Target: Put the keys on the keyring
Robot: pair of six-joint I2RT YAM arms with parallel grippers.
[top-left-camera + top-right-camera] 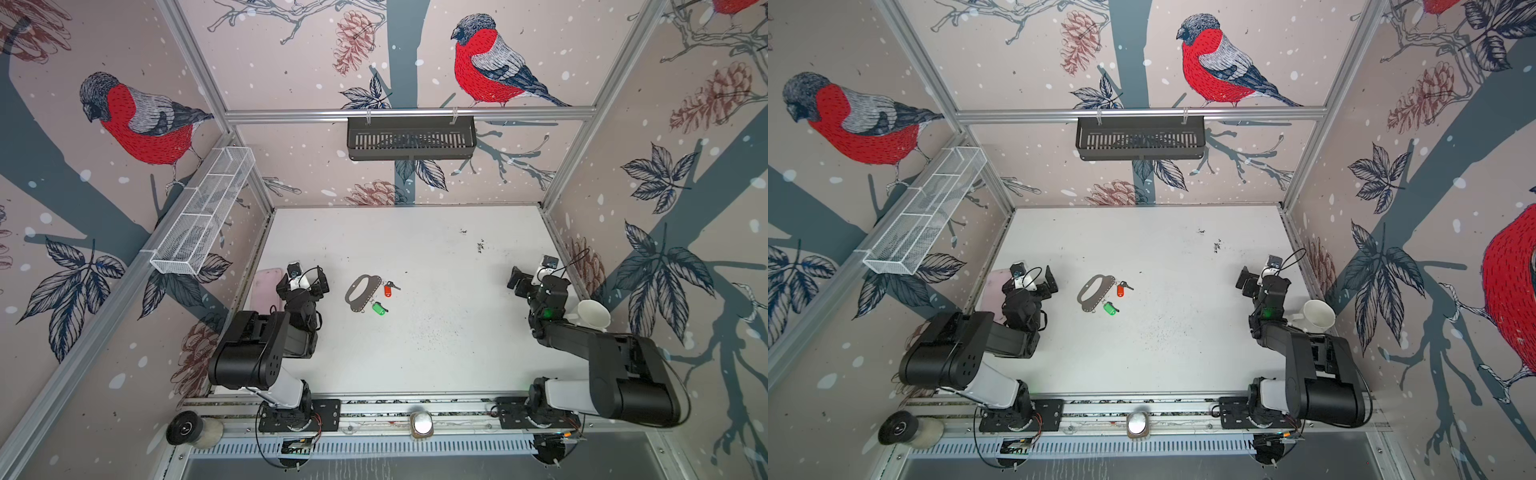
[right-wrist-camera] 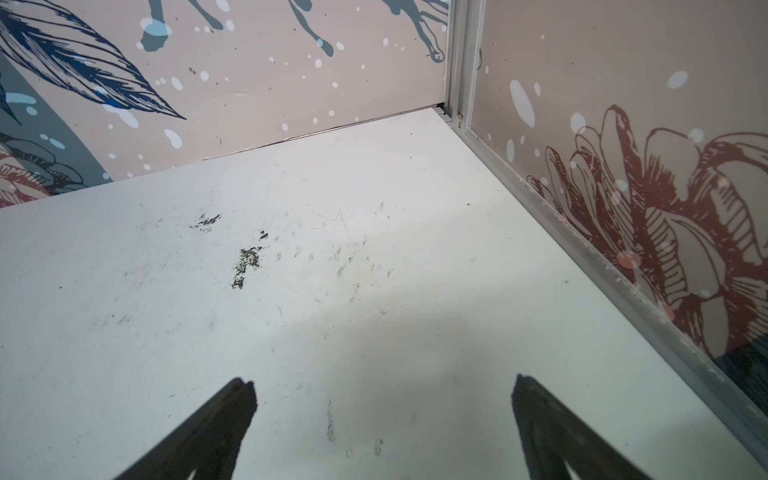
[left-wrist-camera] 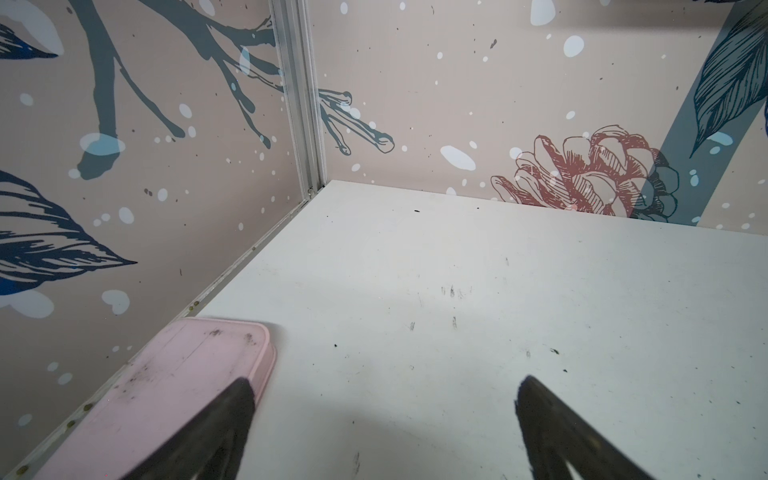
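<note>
While left pincer (image 3: 384, 384) and right pincer (image 2: 382, 384) gape empty, a pink case (image 3: 187, 374) flanks the left, a white cup (image 1: 594, 313) the right.

table (image 1: 415, 357): white, showing scuffs and dark specks.
pink case (image 1: 266, 289): lying at the table's left edge.
white mug (image 1: 592, 314): sitting at the table's right edge.
black basket (image 1: 411, 139): hanging above the table's far edge.
white mesh tray (image 1: 203, 212): hanging above the table's left side.

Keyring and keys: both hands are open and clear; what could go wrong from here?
The red-tagged silver key and green-tagged silver key lie flat right beside the dark grey curved keyring plate; a grab may shove a neighbour. The right arm may knock the white cup beside it.
</note>
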